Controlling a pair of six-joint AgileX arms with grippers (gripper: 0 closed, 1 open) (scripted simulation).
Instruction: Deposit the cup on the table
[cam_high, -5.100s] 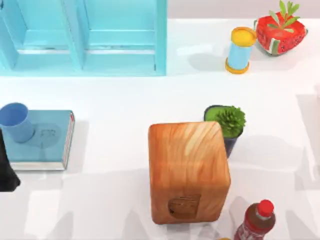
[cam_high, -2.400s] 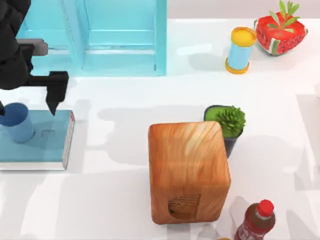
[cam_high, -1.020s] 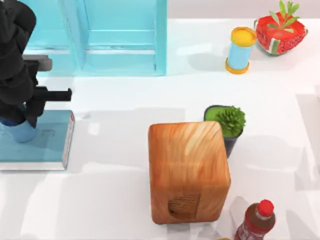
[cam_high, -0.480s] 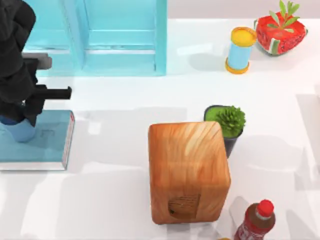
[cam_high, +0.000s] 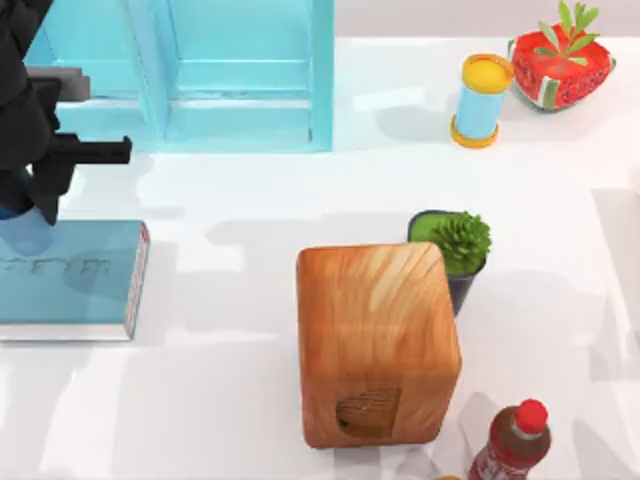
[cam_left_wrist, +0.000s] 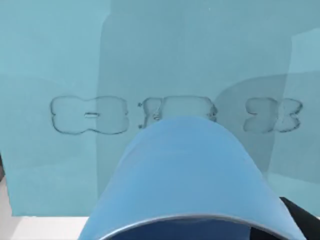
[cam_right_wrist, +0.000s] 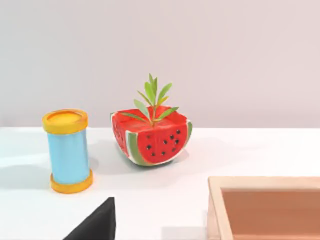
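We hold the cup (cam_high: 22, 225) in our left gripper (cam_high: 30, 205) at the far left of the bench (cam_high: 250, 400), just above the rear edge of the teal book (cam_high: 80, 285). In the left wrist view the cup (cam_left_wrist: 185, 180) hangs clear of the embossed book cover (cam_left_wrist: 60, 60) beneath it. The jaws appear to pinch the cup at its rim, though the arm body hides the contact from above, so the grip is a judgement. Our right arm is parked off the right side; we cannot tell how its jaws stand.

Hazards from this position:
- Releasing here drops the cup back onto the book, not the bench.
- A tapered plastic wall gives a shallow hold; a fast sideways move may let it slip or tilt.
- The blue shelf unit (cam_high: 200, 80) stands close behind the gripper; drifting rearward risks a strike.
- Lowering onto the book's edge may topple the cup.
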